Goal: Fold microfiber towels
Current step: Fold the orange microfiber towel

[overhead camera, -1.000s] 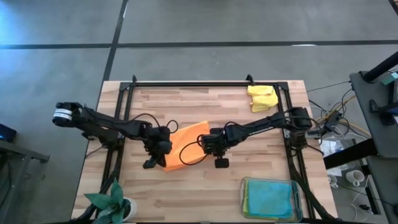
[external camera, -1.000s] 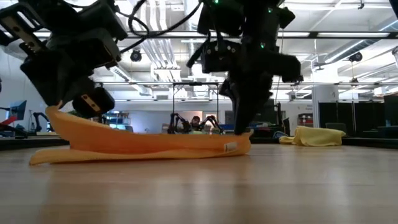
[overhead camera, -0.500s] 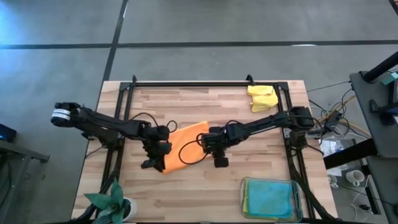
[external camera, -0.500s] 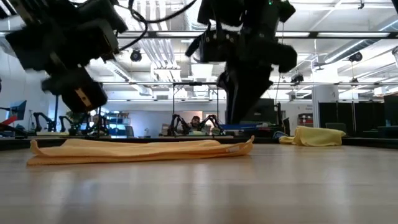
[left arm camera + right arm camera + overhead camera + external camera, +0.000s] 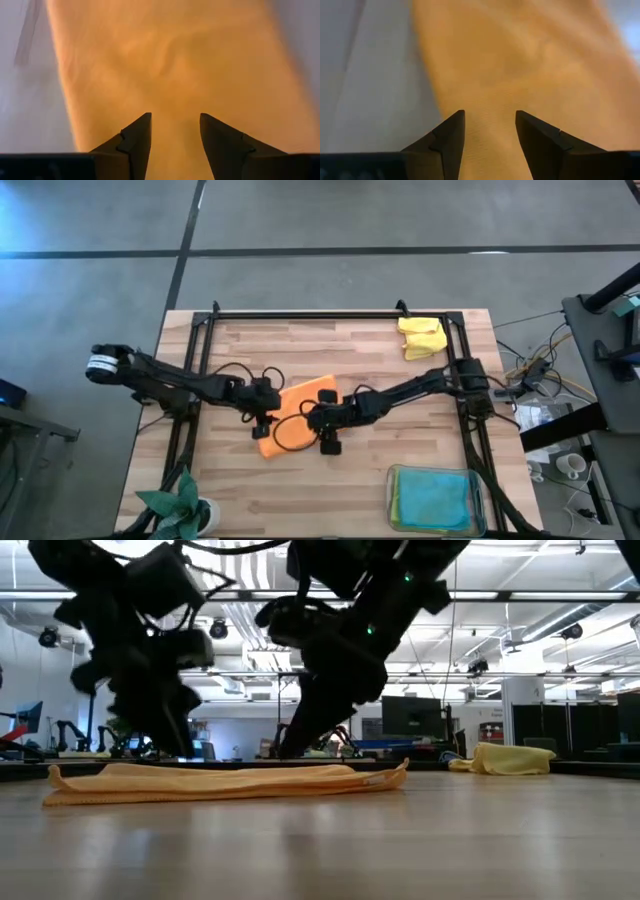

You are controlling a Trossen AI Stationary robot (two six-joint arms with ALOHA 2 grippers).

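Fingers of the left gripper (image 5: 175, 131) and of the right gripper (image 5: 489, 127) are seen spread apart in both wrist views, with nothing pinched between them, each pair hovering over the orange towel (image 5: 290, 420). A second earlier both pairs were pressed onto that towel, its left end lifted off the worktop (image 5: 420, 450); it is now released and lies flat. Since then the right gripper (image 5: 325, 425) has been carried leftward over the towel's right part, while the left gripper (image 5: 262, 408) sits at its left edge. Only the high view shows the towel's outline: a folded strip near the middle of the worktop, its long axis running diagonally from front-left to rear-right. In the low view the orange towel (image 5: 225, 782) appears as a thin level band. A yellow towel (image 5: 421, 337) lies bunched at the rear right corner.
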